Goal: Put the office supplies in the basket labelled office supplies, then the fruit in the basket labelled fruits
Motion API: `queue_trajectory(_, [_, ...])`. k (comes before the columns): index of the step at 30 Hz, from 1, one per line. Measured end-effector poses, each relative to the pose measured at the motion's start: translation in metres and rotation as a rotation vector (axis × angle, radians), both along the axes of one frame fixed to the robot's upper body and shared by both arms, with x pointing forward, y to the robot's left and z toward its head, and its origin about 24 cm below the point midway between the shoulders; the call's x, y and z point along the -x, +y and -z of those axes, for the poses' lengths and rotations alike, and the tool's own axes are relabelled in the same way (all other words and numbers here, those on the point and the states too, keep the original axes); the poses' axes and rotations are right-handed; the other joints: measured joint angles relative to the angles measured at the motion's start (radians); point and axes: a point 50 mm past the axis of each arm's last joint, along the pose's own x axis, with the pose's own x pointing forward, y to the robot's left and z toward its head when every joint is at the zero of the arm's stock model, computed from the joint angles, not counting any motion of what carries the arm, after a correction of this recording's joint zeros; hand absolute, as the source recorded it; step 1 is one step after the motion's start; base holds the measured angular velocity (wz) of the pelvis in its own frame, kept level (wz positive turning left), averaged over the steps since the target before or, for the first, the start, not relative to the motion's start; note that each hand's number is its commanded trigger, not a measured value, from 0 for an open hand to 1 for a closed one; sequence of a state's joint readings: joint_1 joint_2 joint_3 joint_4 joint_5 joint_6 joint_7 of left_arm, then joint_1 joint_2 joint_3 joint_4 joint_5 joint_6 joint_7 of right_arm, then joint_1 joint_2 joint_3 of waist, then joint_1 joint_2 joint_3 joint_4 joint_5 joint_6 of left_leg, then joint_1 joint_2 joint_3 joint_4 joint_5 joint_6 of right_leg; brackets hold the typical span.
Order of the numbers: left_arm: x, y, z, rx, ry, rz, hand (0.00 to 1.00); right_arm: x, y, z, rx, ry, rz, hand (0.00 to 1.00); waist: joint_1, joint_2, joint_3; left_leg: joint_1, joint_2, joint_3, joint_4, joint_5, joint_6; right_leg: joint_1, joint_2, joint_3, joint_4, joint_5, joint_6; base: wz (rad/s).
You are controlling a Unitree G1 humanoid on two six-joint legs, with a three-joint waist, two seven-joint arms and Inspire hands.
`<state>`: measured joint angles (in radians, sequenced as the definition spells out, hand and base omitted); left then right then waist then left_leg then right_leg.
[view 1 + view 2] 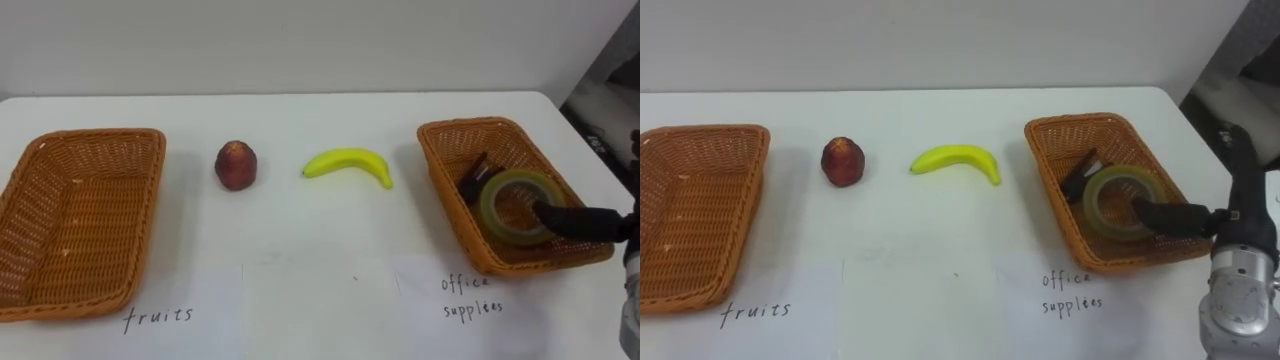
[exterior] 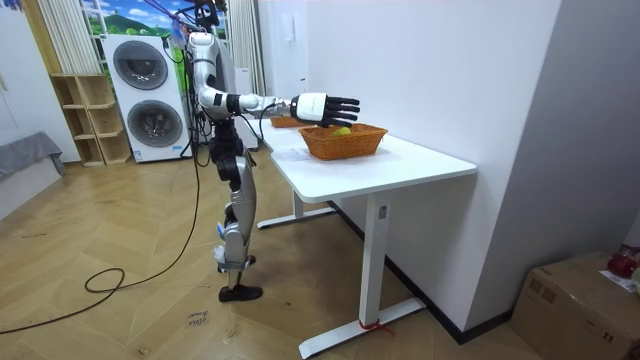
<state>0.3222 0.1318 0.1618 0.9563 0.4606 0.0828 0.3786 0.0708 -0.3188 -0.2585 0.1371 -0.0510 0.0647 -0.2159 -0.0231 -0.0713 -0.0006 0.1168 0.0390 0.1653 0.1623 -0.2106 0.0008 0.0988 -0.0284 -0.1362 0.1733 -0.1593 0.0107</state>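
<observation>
The right hand (image 2: 325,106) reaches over the orange-brown wicker basket (image 1: 445,165) with its dark fingers (image 1: 1175,216) straight and spread, gripping nothing, one fingertip at the hole of the yellowish translucent tape roll (image 1: 495,212) that lies in it. A small black object (image 1: 472,180) sits just beyond the roll. To the fingers' left on the white worktop (image 1: 300,260) lie a yellow banana (image 1: 350,163), then a red peach (image 1: 236,165), and farthest a second wicker basket (image 1: 90,140).

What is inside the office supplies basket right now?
The basket holds a roll of tape and, partly behind it, a small dark item I cannot identify. Straight fingers of the right hand cover part of the roll.
</observation>
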Motion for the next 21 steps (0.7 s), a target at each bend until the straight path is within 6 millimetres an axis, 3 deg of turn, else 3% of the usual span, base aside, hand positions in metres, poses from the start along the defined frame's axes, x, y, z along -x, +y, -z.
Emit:
queue_trajectory(15, [-0.003,0.0,0.0,0.001,-0.007,0.002,0.0,-0.001,0.001,-0.001,-0.023,-0.009,-0.009,0.0,0.002,-0.007,-0.0004,-0.001,0.0,0.0,0.0,0.0,0.0,-0.002,0.0,-0.001,0.001,0.0,0.0,0.0])
queue_trajectory(21, [-0.007,0.001,0.0,0.025,-0.025,-0.025,0.0,-0.007,0.006,-0.023,-0.014,-0.1,-0.052,0.0,0.001,-0.013,0.002,-0.002,0.0,0.0,-0.001,0.0,0.0,-0.004,0.0,-0.001,-0.001,0.0,0.0,0.0])
